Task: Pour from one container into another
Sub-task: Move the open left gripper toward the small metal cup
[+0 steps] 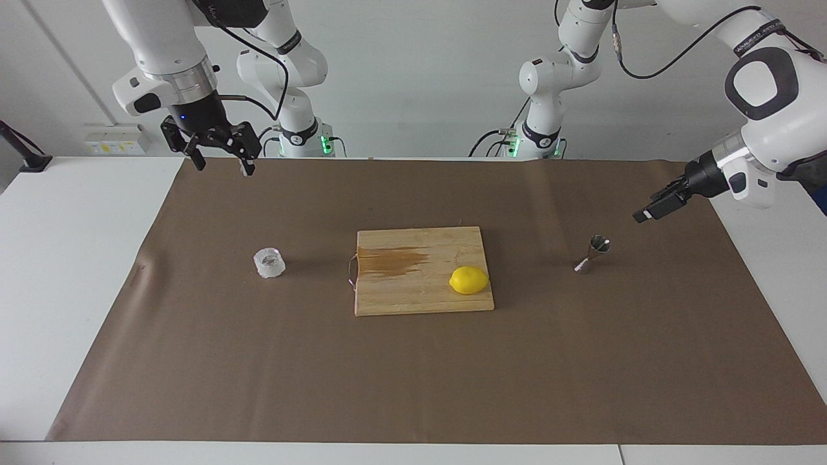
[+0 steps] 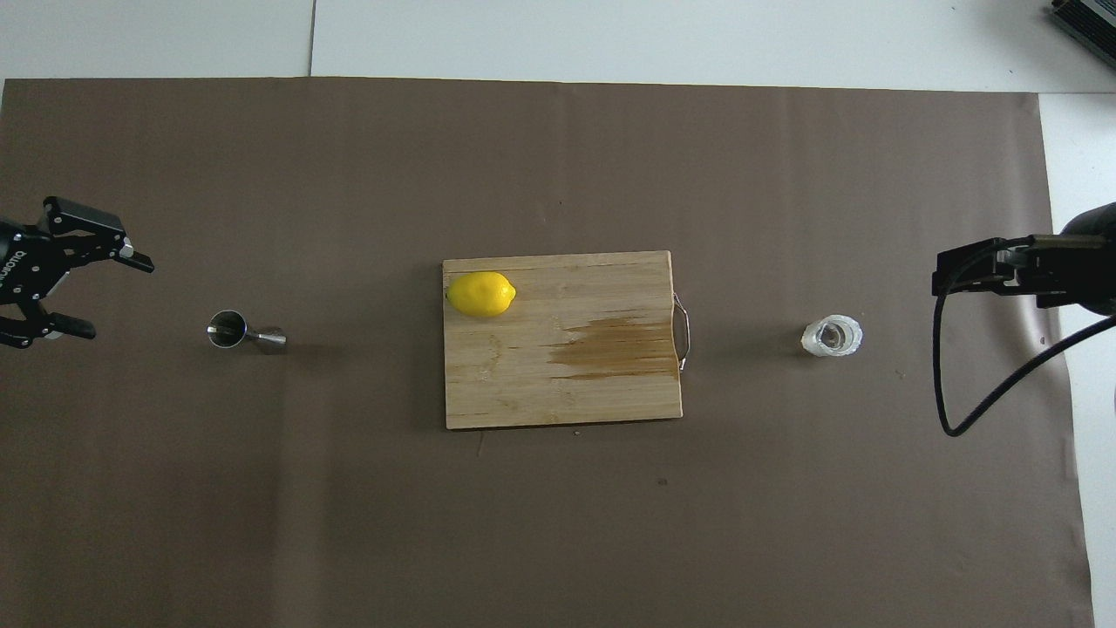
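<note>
The clear faceted glass tumbler (image 1: pixel 269 263) (image 2: pixel 832 337) stands on the brown paper toward the right arm's end of the table. The steel jigger (image 1: pixel 592 254) (image 2: pixel 246 331) stands toward the left arm's end. My left gripper (image 1: pixel 649 212) (image 2: pixel 113 296) hangs open over the paper beside the jigger, its fingers pointing at the jigger but apart from it, with nothing between them. My right gripper (image 1: pixel 224 166) (image 2: pixel 940 275) waits open and raised at the paper's edge by its base, well away from the tumbler.
A wooden cutting board (image 1: pixel 420 297) (image 2: pixel 558 392) with a wet stain and a wire handle lies between the two containers. A yellow lemon (image 1: pixel 469 280) (image 2: pixel 480 294) rests on it at the corner toward the jigger. A black cable (image 2: pixel 946 384) dangles from the right arm.
</note>
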Motion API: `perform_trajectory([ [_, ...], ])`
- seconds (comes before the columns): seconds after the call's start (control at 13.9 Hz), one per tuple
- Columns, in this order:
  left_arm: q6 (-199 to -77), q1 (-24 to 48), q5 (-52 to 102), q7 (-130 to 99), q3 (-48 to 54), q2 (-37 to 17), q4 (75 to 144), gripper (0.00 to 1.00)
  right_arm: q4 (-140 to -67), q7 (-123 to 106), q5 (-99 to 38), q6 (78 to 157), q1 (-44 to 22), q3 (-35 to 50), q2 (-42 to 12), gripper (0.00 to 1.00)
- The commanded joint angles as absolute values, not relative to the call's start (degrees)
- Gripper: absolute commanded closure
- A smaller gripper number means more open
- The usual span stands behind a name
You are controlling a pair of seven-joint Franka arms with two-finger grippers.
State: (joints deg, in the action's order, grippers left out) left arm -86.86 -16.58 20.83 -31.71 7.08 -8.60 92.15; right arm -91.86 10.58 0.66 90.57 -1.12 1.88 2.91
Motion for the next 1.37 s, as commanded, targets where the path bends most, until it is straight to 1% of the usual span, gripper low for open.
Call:
perform_trajectory([
  [0.0, -88.14, -19.76, 26.61, -39.26, 7.38, -7.83, 95.7, 0.0, -93.16, 9.14, -0.7, 90.44, -0.44, 2.11, 4.13, 0.0],
  [0.22, -91.74, -21.35, 33.29, -48.66, 7.38, -5.72, 100.62, 0.0, -93.16, 9.14, -0.7, 90.53, -0.35, 2.11, 4.13, 0.0],
  [0.5, -96.93, -24.34, 41.73, -56.59, 7.38, -1.42, 109.75, 0.0, -93.16, 9.14, -0.7, 90.53, -0.44, 2.02, 4.13, 0.0],
  [0.94, -106.77, -28.29, 53.94, -65.99, 7.38, 6.05, 125.83, 0.0, -93.16, 9.14, -0.7, 90.53, -0.35, 2.11, 4.13, 0.0],
  [1.15, -113.7, -28.13, 60.27, -70.83, 7.47, 9.39, 133.57, 0.0, -93.16, 9.14, -0.7, 90.53, -0.44, 2.11, 4.13, 0.0],
  [1.22, -115.3, -27.86, 61.6, -70.84, 7.47, 10.27, 135.68, 0.0, -93.16, 9.14, -0.7, 90.53, -0.44, 2.11, 4.13, 0.0],
  [1.29, -116.44, -27.51, 62.31, -70.84, 7.47, 10.54, 136.4, 0.0, -93.16, 9.14, -0.7, 90.53, -0.44, 2.11, 4.13, 0.0],
])
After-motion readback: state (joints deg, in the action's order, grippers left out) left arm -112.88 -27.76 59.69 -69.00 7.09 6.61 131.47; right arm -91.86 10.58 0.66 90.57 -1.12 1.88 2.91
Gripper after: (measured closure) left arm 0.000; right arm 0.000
